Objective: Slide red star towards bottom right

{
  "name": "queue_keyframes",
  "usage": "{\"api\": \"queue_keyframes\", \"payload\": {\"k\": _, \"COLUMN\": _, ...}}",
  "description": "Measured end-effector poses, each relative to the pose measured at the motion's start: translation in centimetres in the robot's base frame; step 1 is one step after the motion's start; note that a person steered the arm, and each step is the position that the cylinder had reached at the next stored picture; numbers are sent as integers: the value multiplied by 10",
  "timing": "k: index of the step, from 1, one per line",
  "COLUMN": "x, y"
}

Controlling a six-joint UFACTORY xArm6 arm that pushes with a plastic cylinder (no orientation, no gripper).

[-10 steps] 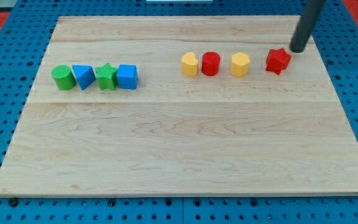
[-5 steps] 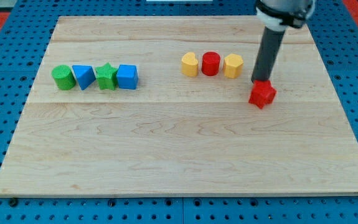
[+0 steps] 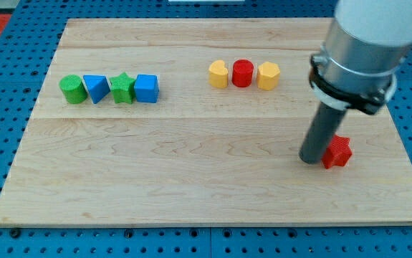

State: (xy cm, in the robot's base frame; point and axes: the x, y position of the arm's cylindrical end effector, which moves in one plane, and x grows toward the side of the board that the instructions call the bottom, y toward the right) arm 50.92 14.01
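Observation:
The red star lies on the wooden board at the view's lower right, partly hidden on its left side by the rod. My tip is down on the board, touching the star's left side. The arm's grey body fills the view's upper right corner.
A yellow block, a red cylinder and a yellow hexagon stand in a row at the upper middle. A green cylinder, blue triangle, green star and blue block line up at the left.
The red star has slid from the upper right down towards the view's bottom right. My tip followed it down. The yellow hexagon shifted slightly left against the red cylinder.

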Motion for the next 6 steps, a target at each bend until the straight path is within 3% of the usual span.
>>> {"api": "queue_keyframes", "payload": {"k": 1, "x": -29, "y": -3}}
{"api": "queue_keyframes", "payload": {"k": 2, "x": -31, "y": 36}}
{"api": "queue_keyframes", "payload": {"k": 4, "x": 14, "y": 32}}
{"api": "queue_keyframes", "payload": {"k": 5, "x": -28, "y": 0}}
{"api": "queue_keyframes", "payload": {"k": 6, "x": -81, "y": 14}}
